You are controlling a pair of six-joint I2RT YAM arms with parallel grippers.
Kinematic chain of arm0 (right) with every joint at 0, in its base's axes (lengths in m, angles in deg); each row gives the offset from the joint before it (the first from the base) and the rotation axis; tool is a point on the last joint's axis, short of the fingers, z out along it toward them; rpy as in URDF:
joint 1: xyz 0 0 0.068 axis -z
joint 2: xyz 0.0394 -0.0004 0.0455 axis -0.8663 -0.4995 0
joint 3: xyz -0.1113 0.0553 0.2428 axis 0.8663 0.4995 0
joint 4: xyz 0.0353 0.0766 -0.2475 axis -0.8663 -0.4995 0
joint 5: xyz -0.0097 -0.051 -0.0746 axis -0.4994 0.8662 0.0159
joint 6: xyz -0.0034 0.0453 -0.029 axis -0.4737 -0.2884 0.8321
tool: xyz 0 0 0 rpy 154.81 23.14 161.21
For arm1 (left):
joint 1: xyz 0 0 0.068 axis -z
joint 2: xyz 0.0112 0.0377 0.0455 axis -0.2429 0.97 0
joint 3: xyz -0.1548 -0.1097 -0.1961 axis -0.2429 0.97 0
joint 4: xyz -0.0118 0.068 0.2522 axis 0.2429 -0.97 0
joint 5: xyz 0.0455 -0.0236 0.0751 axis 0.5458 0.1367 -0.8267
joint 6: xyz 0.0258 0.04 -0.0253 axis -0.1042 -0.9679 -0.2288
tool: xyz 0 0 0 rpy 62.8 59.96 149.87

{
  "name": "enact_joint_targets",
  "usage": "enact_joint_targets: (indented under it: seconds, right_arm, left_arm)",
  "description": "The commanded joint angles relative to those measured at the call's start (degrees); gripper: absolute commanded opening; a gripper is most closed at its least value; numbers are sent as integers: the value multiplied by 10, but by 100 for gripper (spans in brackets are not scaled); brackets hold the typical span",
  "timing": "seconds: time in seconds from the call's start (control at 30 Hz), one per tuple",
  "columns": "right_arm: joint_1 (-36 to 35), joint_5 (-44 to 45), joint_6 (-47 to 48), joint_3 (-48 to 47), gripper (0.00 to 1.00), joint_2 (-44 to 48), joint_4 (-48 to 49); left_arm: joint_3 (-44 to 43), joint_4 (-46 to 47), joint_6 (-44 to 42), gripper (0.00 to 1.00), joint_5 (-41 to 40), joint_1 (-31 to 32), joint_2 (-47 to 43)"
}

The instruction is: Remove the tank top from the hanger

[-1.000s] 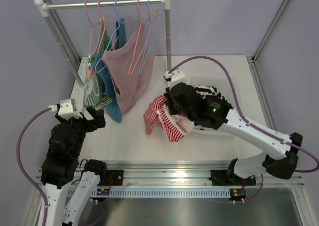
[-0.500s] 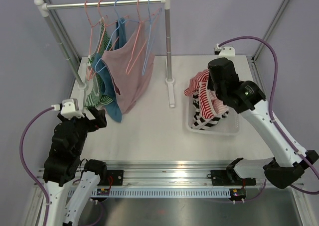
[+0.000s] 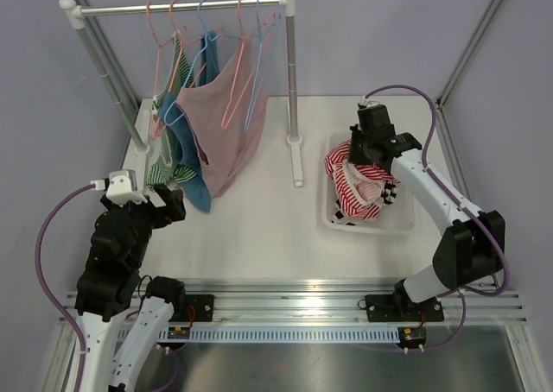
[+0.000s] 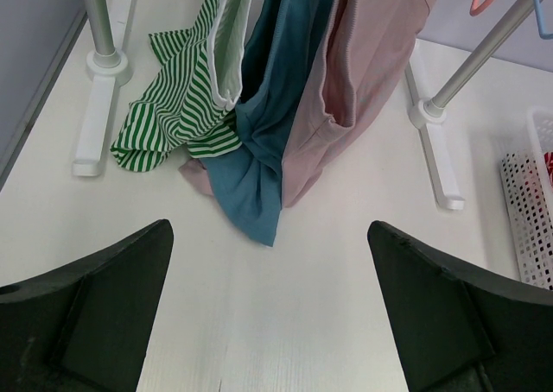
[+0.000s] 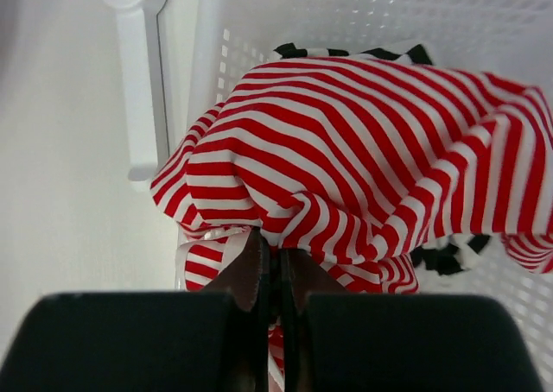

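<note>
1. Right gripper: jaws pressed nearly together, pinching a fold of the red-striped tank top. The exact pinch is partly hidden by the fingers, but it looks like thin fabric caught at the tips.
2. The tank top hangs directly under and in front of that gripper. It is bunched, with most of its bulk inside the white basket.
3. One edge of the tank top drapes over the basket's left rim, on the side facing the rack foot.
4. A black-and-white striped garment lies in the basket under the tank top and touches it.
5. The basket sits on the tabletop, right of the clothes rack and just beside its right foot.
6. Left gripper: jaws wide apart, holding nothing. It hovers over bare tabletop, near the hems of the hanging clothes.
7. On the rack's hangers are a pink top, a teal garment and a green-striped garment. Their lower ends rest on the tabletop, well apart from the basket.
</note>
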Motion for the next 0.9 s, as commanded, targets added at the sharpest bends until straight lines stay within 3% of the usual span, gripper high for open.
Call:
enact_joint_targets:
  seconds: [0.0, 0.23, 0.37, 0.47, 0.57, 0.6, 0.63, 0.8, 0.83, 0.87]
  right_arm:
    - [63, -128, -44, 32, 0, -42, 92]
    - [123, -134, -65, 34, 0, -178, 69]
    - [129, -140, -59, 18, 0, -269, 42]
    - [128, -128, -58, 29, 8, -267, 46]
    - [129, -123, -56, 24, 26, -231, 38]
    - [129, -112, -55, 19, 34, -218, 34]
    - [129, -112, -53, 14, 48, -206, 21]
    - [128, -61, -32, -52, 71, -141, -33]
    - [129, -56, -29, -61, 90, -133, -48]
    - [129, -53, -26, -78, 99, -117, -56]
  left_arm:
    - [-9, 31, 5, 99, 2, 1, 10]
    - [-65, 5, 24, 99, 31, 1, 26]
    - [-158, -33, 36, 99, 36, 1, 58]
    - [-216, -74, 22, 99, 35, 1, 110]
    - [-279, -97, 8, 99, 39, 1, 163]
    - [-303, -99, 5, 99, 45, 1, 172]
    - [-312, -100, 0, 99, 50, 1, 180]
    - [-385, -95, -23, 99, 105, 1, 252]
    - [-412, -94, -31, 99, 114, 1, 263]
    - [-426, -93, -35, 99, 118, 1, 276]
